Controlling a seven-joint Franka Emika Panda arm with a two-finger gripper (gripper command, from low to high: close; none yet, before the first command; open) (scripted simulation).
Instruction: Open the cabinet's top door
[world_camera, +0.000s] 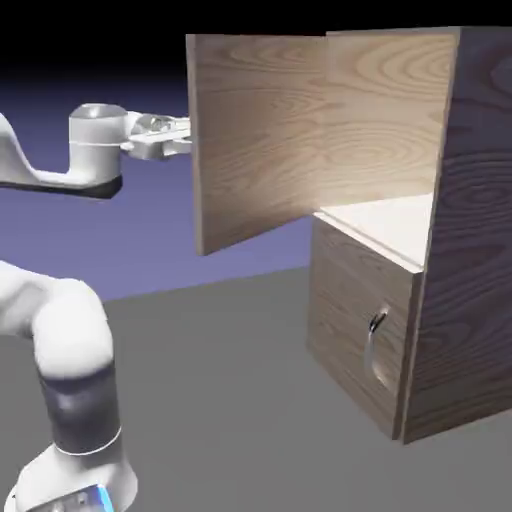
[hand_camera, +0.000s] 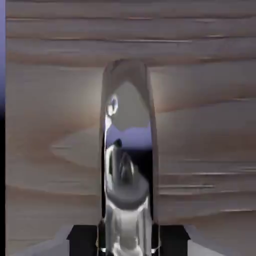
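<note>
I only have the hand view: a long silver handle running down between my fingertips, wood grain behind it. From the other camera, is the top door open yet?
Observer: Yes. The exterior view shows the top door swung well out from the cabinet, with the pale inside showing.
Operator: And the lower panel, did I catch that too?
Observer: No, the lower panel sits closed, its small curved handle free of the gripper.
Operator: Which side of the door is my hand on?
Observer: The outer face, at the exterior view's left; the door stands between your hand and the cabinet's opening.
</note>
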